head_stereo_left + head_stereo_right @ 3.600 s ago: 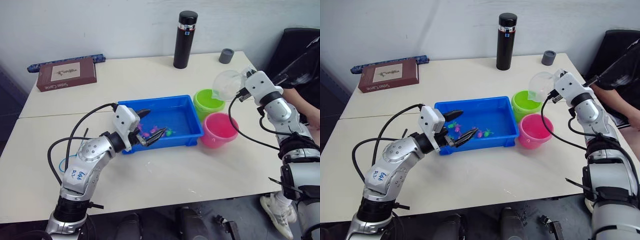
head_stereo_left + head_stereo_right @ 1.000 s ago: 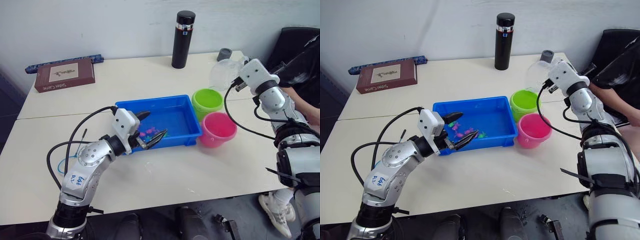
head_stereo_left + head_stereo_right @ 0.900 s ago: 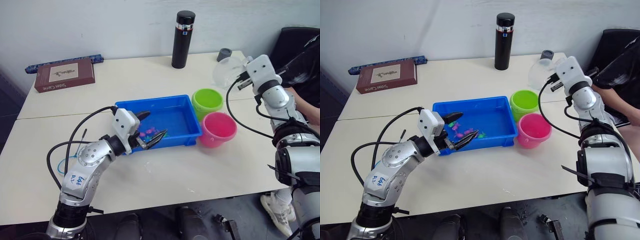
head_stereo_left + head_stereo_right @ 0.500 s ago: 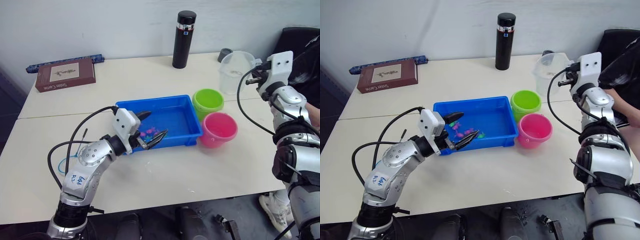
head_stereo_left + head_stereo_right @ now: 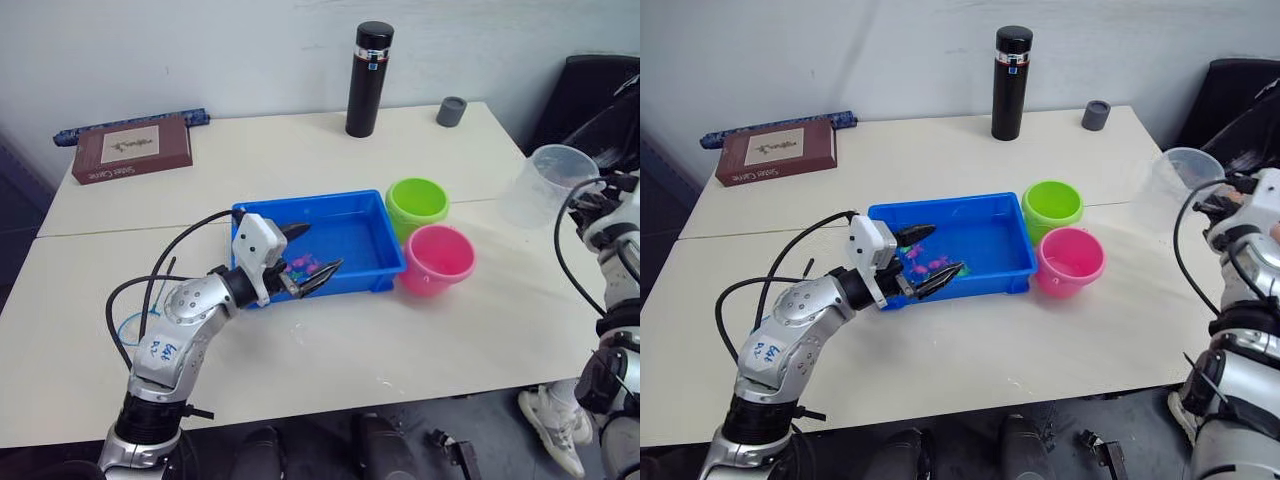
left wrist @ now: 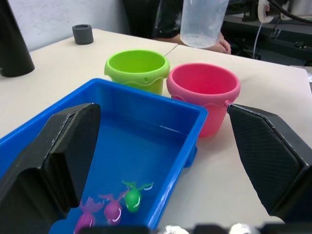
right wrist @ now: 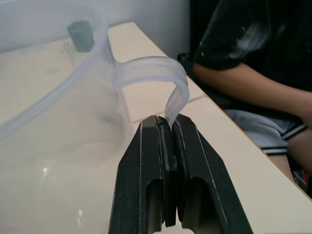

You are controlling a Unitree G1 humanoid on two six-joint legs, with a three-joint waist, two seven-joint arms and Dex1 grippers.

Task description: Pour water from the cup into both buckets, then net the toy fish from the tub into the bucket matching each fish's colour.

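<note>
Cup upright at the table's right edge, pinched by its handle in the right gripper.

Right fingers are clamped flat on the thin handle strap, so the cup hangs beside them, mouth up, well clear of the green bucket and pink bucket; that looks like a carry to set it down now pouring is over. Left gripper hovers spread wide over the near-left corner of the tub, holding nothing, just above the pink and green fish, likely waiting for the netting step. Half a second ago the cup stood near the grey cup behind the buckets; earlier still it was tipped over the green one. Left arm has barely shifted.
</note>
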